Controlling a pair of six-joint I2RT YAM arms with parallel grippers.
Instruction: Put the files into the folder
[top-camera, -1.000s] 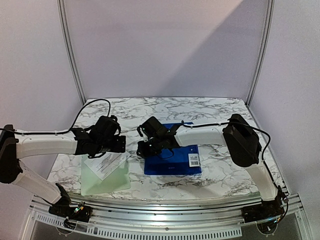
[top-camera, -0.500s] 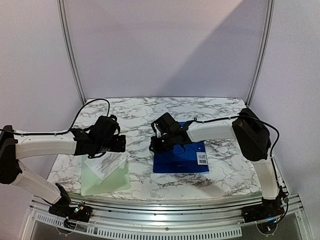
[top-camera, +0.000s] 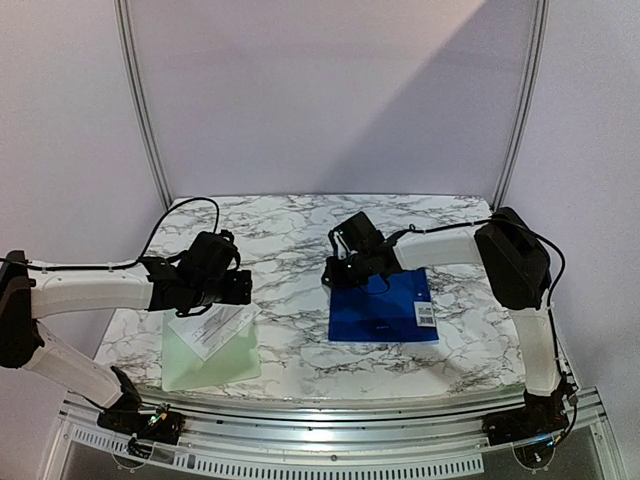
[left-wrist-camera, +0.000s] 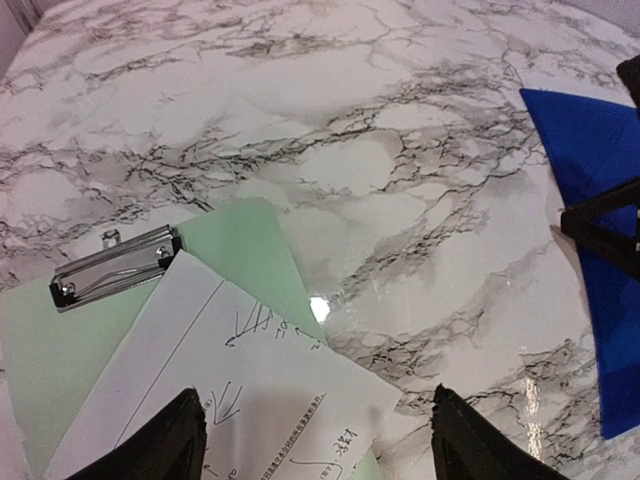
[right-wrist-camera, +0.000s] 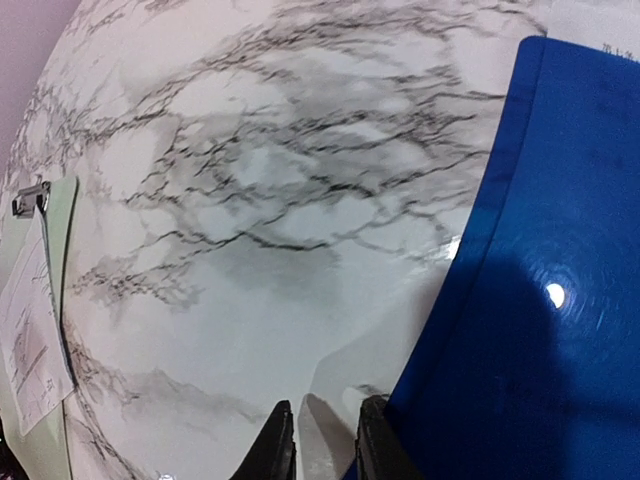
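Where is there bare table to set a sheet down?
Free: the strip of table between clipboard and folder, and along the far edge. Crowded: near left, where paper lies on the clipboard under the left jaws.

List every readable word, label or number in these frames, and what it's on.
Nothing is legible enough to quote.
Barcode sticker on the blue folder: bars and digits too small to read.
White sheet on the green clipboard: printed lines and pen marks, blurred, unreadable.
White paper past the folder's far edge, right wrist view: tiny characters, illegible.
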